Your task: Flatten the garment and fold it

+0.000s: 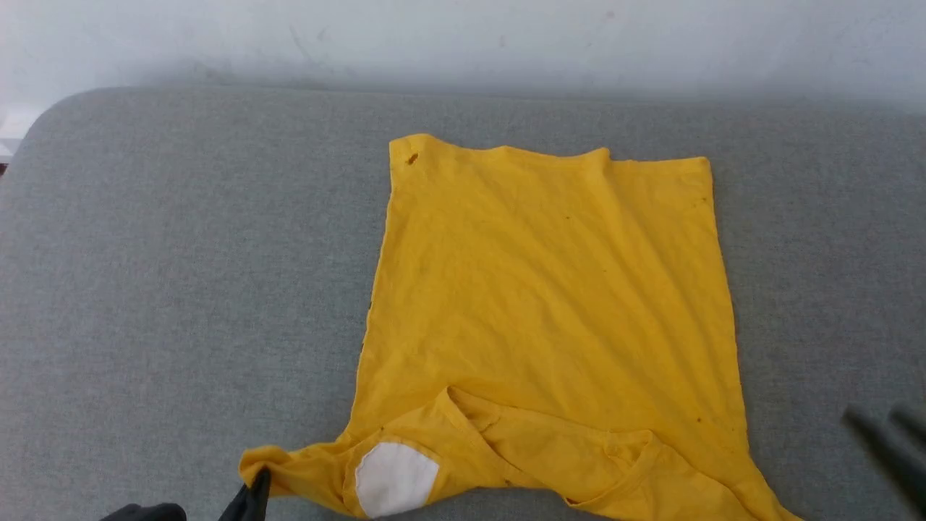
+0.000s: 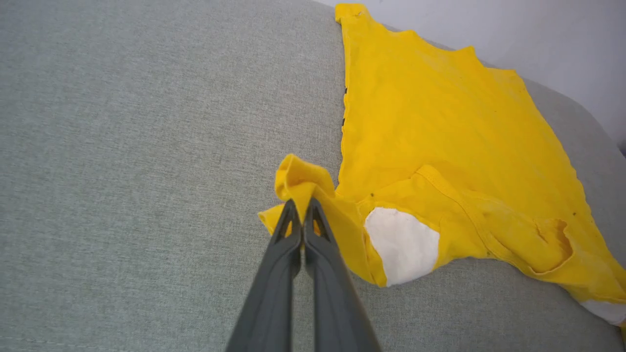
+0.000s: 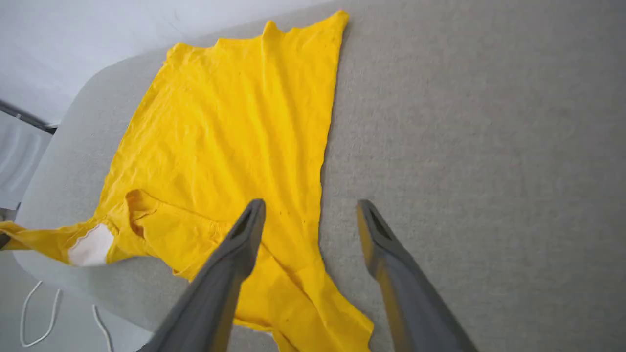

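Looking down from the head view onto a grey fabric-covered tabletop (image 1: 145,253) set against a pale wall (image 1: 463,36). At lower left, the left tool (image 1: 257,483) is pinched shut on a bunched sleeve (image 1: 282,463) of the yellow T-shirt (image 1: 550,289). The shirt lies right of centre, plain side up, with its hem (image 1: 550,153) at the far side and its neckline (image 1: 463,418) towards the robot. The body is mostly spread out but creased. The near shoulder area is rumpled and turned over, showing a white oval patch (image 1: 394,477). At far lower right, the right tool (image 1: 886,430) is blurred, above bare tabletop just beside the shirt's right edge.

This looks like the flattening step, with no fold begun. The next move probably calls for the left tool to draw its sleeve outward until taut. The right tool would then take the opposite sleeve or shoulder so the near end can be smoothed.

The left wrist view shows what the head view cannot: two fingers (image 2: 274,274) pressed together, with yellow cloth crumpled at their tips. The right wrist view shows the right tool spread wide and empty, one finger over the shirt's edge and one over bare tabletop. It also shows the tabletop's rounded near edge, the shirt's near end lying short of it, and a white cord (image 3: 34,313) on the floor below.
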You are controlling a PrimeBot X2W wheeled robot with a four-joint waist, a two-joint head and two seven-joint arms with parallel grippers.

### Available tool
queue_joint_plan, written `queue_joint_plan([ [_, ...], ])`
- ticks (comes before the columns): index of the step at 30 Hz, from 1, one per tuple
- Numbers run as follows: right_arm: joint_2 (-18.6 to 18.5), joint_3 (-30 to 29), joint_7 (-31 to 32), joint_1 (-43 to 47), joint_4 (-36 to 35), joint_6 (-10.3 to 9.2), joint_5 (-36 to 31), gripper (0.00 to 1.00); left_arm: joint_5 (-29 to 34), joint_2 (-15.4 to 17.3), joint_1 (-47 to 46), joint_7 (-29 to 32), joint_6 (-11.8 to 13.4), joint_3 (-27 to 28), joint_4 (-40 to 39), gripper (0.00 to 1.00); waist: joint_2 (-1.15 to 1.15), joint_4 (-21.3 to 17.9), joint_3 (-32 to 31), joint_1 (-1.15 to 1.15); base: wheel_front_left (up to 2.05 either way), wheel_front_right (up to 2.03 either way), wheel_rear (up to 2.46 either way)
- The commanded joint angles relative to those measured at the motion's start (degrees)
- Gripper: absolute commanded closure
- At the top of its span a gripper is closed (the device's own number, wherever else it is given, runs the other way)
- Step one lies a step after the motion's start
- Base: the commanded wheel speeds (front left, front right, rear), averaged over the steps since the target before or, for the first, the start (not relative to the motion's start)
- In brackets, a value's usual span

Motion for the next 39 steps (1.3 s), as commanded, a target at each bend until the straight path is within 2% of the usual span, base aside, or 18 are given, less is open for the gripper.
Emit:
queue_joint_plan([
  [1,-0.9,-1.1,-1.2,-3.3,-2.2,-0.04,0.0,0.0,0.8,0.4,-1.5,0.1,0.5,0.1,-1.2,1.0,0.0,0.7,1.4,0.0,0.0,0.0,0.0],
  [5,-3.9,-3.6,-4.9,-14.8,-5.7,-0.04,-2.5,0.0,2.9,0.7,-3.4,0.9,1.3,-0.9,-4.5,1.0,0.0,2.0,4.6,0.0,0.0,0.0,0.0],
  [9,-6.2,-2.3,-6.1,-28.0,-3.1,-0.04,-7.6,0.0,5.0,0.1,-6.0,1.3,1.7,-2.5,-6.5,1.0,0.0,3.3,8.3,0.0,0.0,0.0,0.0],
  [11,-6.7,-0.3,-6.3,-34.8,-0.2,-0.04,-10.6,0.0,5.9,-0.2,-7.6,1.6,1.6,-3.4,-7.0,1.0,0.0,4.1,10.1,0.0,0.0,0.0,0.0],
  [15,-4.8,3.0,-5.3,-47.2,8.9,-0.04,-15.9,0.0,7.5,-1.2,-10.5,1.8,1.6,-5.0,-7.6,1.0,0.0,5.5,13.4,0.0,0.0,0.0,0.0],
  [20,-2.2,2.3,-1.5,-57.3,21.8,-0.04,-23.2,0.0,9.3,-2.3,-13.3,1.9,1.6,-6.8,-8.2,1.0,0.0,7.7,17.2,0.0,0.0,0.0,0.0],
  [23,-2.4,1.9,0.2,-59.4,25.5,-0.04,-26.4,0.0,9.9,-2.7,-14.3,1.9,1.5,-7.5,-8.3,1.0,0.0,8.7,18.8,0.0,0.0,0.0,0.0],
  [24,-2.0,0.9,2.8,-60.5,28.9,-0.04,-28.2,0.0,10.3,-3.2,-15.2,1.8,1.4,-8.0,-8.2,1.0,0.0,9.5,20.0,0.0,0.0,0.0,0.0],
  [26,-1.5,0.6,5.6,-60.8,31.1,-0.04,-29.2,0.0,10.6,-3.6,-15.9,1.7,1.3,-8.6,-8.1,1.0,0.0,10.3,21.0,0.0,0.0,0.0,0.0],
  [39,-0.4,-1.9,10.2,-58.8,35.2,-0.04,-31.8,0.0,10.4,-5.2,-18.2,0.6,0.3,-9.9,-6.5,1.0,0.0,13.5,23.6,0.0,0.0,0.0,0.0],
])
